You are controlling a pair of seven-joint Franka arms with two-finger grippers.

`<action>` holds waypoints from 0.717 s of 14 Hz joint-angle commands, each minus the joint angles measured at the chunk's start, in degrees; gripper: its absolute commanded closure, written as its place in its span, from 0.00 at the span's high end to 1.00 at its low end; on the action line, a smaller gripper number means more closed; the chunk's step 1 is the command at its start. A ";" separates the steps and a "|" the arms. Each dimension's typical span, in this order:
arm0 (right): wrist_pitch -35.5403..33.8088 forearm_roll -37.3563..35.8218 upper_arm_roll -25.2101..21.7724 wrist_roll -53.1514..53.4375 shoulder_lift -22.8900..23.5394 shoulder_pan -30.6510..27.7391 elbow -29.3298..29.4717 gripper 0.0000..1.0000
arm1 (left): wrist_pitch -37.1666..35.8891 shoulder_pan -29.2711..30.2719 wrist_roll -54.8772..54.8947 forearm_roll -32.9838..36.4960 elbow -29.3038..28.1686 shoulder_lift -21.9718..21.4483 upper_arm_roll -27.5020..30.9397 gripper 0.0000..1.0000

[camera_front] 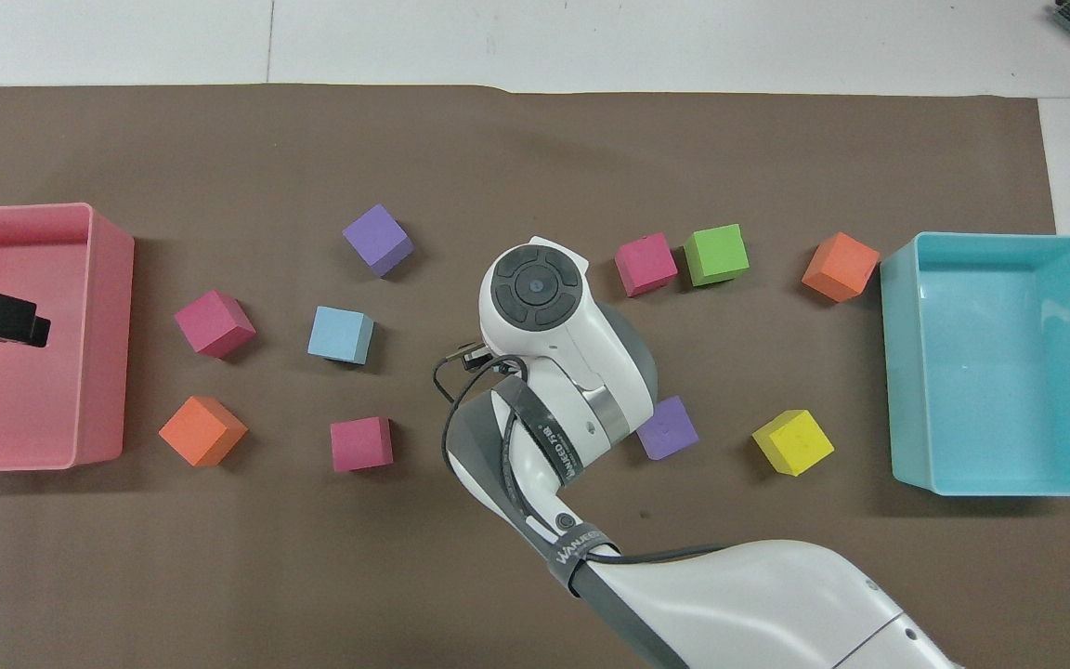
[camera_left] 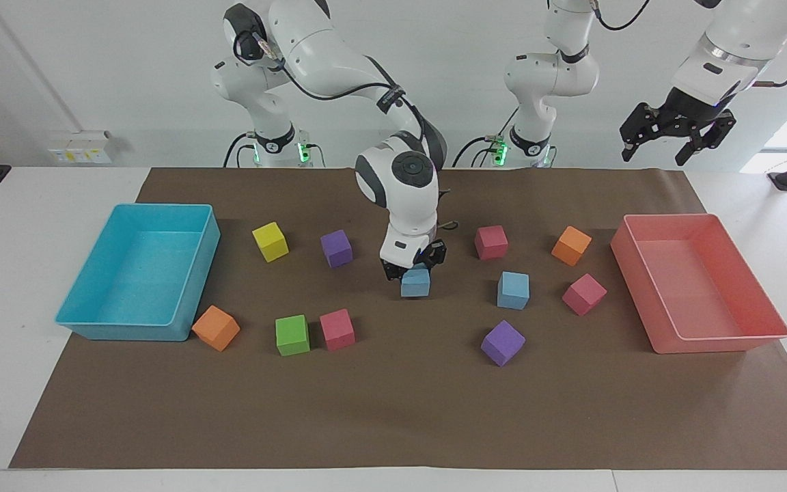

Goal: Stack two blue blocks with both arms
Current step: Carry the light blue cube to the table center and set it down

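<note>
My right gripper (camera_left: 414, 268) is shut on one blue block (camera_left: 416, 284) and holds it low over the mat, between a purple cube (camera_left: 336, 247) and the other blue block (camera_left: 513, 290). In the overhead view the right arm's wrist (camera_front: 535, 297) hides the held block, while the other blue block (camera_front: 341, 334) lies uncovered on the mat. My left gripper (camera_left: 667, 145) hangs open and empty high over the pink tray's (camera_left: 714, 342) end of the table, where the left arm waits.
A turquoise tray (camera_left: 127, 331) stands at the right arm's end. Loose cubes lie around: yellow (camera_left: 270, 241), orange (camera_left: 216, 327), green (camera_left: 292, 335), and pink (camera_left: 337, 329). Red (camera_left: 490, 242), orange (camera_left: 571, 245), pink (camera_left: 583, 294) and purple (camera_left: 503, 342) cubes surround the free blue block.
</note>
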 commanded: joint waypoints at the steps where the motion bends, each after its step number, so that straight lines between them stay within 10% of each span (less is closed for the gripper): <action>1: 0.97 -0.60 -0.15 0.54 -0.58 0.04 -2.37 0.00 | -0.80 0.67 0.66 0.35 -0.60 -1.05 -0.33 1.00; 5: 0.88 -1.75 -0.15 0.53 -1.02 0.04 -3.43 0.00 | -0.80 0.67 0.66 0.27 -0.60 -1.05 -0.33 1.00; 6: 0.88 -1.75 -0.15 0.53 -1.11 0.04 -3.43 0.27 | -0.80 0.59 0.58 0.27 -0.60 -1.05 -0.33 1.00; 7: 0.79 -1.75 -0.15 0.88 -1.11 0.13 -3.43 0.82 | -0.80 0.58 0.58 0.27 -0.60 -1.05 -0.33 1.00; 8: 0.53 -2.01 -0.15 1.06 -1.20 0.13 -3.26 1.00 | -0.80 0.50 0.40 0.27 -0.60 -1.05 -0.33 1.00; 10: 0.70 -1.92 -0.32 1.15 -1.98 0.13 -2.90 1.00 | -0.80 0.58 0.49 0.27 -0.60 -1.05 -0.33 1.00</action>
